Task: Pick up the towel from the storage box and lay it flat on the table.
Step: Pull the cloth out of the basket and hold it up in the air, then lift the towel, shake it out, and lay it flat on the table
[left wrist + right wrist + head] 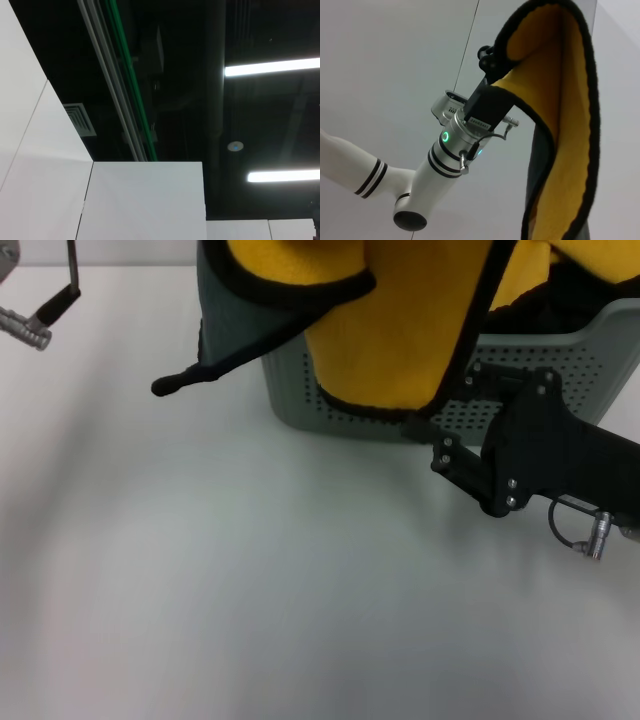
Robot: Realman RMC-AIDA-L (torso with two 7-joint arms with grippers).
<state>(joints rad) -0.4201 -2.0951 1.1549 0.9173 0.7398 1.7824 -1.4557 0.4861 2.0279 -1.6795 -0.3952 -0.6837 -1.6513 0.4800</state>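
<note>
White table (250,590) fills most of the head view, totally plain, with the storage box (560,370) sitting at the far side, only partly in shot since it runs off the right edge.

Towel (400,330) is up in the air, hanging over the front wall of the box, yellow face toward us, and its top is cut off by the frame. A dark grey-green flap with black piping trails off to the left of it, ending in a little rolled tip just over the table.

From the right wrist view you can see the left gripper (487,57) from below, pinched shut on the towel's black-edged top corner, cloth draping straight down from it. Fingers are mostly buried in the fold, so hard to make out much beyond that.

Right gripper (450,455) is low, just in front of the box wall, right below the towel's hanging bottom edge. It's about half open, though it's all black on black there.

Left wrist view just shows ceiling lights (272,67) and white wall panels (145,200).
</note>
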